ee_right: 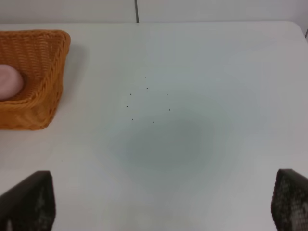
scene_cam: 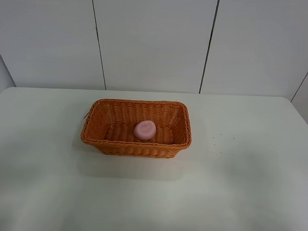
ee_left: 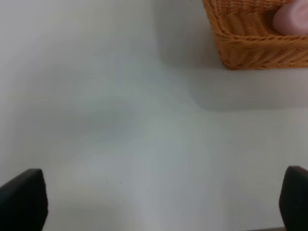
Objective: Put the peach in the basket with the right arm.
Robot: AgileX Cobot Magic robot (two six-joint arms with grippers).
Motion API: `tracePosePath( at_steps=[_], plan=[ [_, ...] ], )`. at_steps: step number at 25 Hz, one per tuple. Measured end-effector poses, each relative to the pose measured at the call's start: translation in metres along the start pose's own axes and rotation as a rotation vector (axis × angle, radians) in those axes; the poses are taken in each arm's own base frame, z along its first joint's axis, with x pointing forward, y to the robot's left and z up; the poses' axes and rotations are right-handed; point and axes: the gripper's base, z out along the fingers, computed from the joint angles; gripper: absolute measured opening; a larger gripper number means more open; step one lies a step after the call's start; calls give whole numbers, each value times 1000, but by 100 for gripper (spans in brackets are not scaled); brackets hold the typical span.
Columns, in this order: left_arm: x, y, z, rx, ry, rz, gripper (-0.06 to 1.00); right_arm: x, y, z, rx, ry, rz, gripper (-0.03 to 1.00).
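The pink peach (scene_cam: 144,129) lies inside the orange-brown wicker basket (scene_cam: 98,136), near the middle of its floor. The basket stands near the far edge of the white table, a little left of centre. Neither arm shows in the high view. In the left wrist view my left gripper (ee_left: 159,199) is open over bare table, with the basket's corner (ee_left: 240,48) and part of the peach (ee_left: 291,20) far ahead of it. My right gripper (ee_right: 159,199) is open too, holding nothing, with the basket's end (ee_right: 43,72) and the peach (ee_right: 9,82) well off to one side.
The white table (scene_cam: 242,191) ends at a pale panelled wall (scene_cam: 152,38) behind the basket. A few tiny dark specks (ee_right: 147,103) mark the tabletop to the right of the basket.
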Motion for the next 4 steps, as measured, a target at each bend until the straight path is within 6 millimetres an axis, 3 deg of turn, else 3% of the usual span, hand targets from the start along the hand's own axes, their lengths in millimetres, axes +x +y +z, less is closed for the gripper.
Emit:
tracePosePath(
  at_steps=[4],
  plan=[
    [0, 0, 0, 0, 0, 0, 99, 0, 0, 0, 0, 0, 0, 70]
  ],
)
